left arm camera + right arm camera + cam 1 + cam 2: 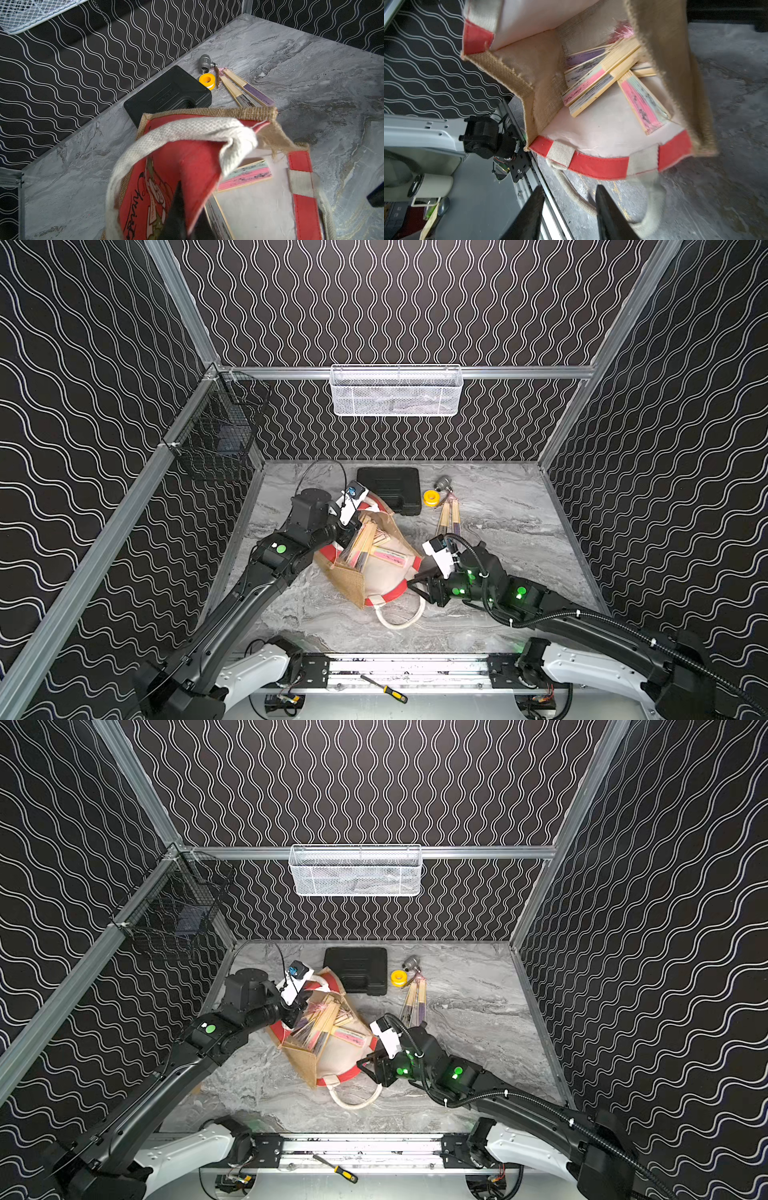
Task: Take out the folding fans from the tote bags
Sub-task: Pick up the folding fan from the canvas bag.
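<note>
The tote bag (353, 585) (305, 1065) lies tipped on its side mid-table, mouth open. Several closed folding fans (361, 543) (320, 1027) (593, 83) are piled inside on the white lining. Two more folding fans (451, 516) (415, 998) (247, 91) lie on the table behind it. My left gripper (347, 529) (190, 207) is shut on the bag's red printed panel at the far rim. At the bag's near rim my right gripper (415, 585) (569, 187) stands open, with the rope handle (571, 195) lying on the table under its fingers.
A flat black case (390, 489), a yellow tape roll (431, 497) and a metal fitting (444, 483) sit at the back. A white mesh basket (395, 391) and a black wire basket (216, 435) hang on the walls. A screwdriver (384, 689) lies on the front rail.
</note>
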You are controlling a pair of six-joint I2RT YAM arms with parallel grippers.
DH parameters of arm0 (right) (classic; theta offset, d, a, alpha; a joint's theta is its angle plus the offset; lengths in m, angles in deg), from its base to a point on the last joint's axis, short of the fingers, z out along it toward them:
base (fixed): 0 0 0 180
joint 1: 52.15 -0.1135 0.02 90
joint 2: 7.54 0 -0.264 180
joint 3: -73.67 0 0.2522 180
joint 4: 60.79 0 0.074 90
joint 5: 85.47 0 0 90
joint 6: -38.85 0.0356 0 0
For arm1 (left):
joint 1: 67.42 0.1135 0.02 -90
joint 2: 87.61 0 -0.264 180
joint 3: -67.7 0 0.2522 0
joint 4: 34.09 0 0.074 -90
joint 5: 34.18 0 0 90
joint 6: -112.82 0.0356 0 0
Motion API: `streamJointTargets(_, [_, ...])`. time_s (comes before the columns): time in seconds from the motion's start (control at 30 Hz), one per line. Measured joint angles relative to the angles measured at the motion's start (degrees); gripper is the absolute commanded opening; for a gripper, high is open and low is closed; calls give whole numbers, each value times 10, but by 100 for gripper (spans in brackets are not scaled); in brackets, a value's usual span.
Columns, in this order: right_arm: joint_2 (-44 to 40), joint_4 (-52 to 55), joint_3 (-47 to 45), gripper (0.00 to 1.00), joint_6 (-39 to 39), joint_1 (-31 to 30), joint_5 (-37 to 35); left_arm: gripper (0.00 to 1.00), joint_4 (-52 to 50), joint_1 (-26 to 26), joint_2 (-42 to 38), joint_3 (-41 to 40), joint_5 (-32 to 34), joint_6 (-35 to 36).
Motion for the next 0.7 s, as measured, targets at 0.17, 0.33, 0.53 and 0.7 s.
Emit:
streamJointTargets(0.17, [-6,-38,-28,44,-35,-11,5,0,1,0,3,0,-9,-2])
streamJointTargets(0.33, [0,-44,-19,44,-73,-18,6,0,4,0,12,0,-11,-3])
streamJointTargets(0.53, [-15,-75,-49,44,-120,-26,15,0,7,0,6,-2,-14,-4])
streamJointTargets(0.7, [-30,-94,-67,42,-158,-30,20,0,8,0,8,-1,-15,-9])
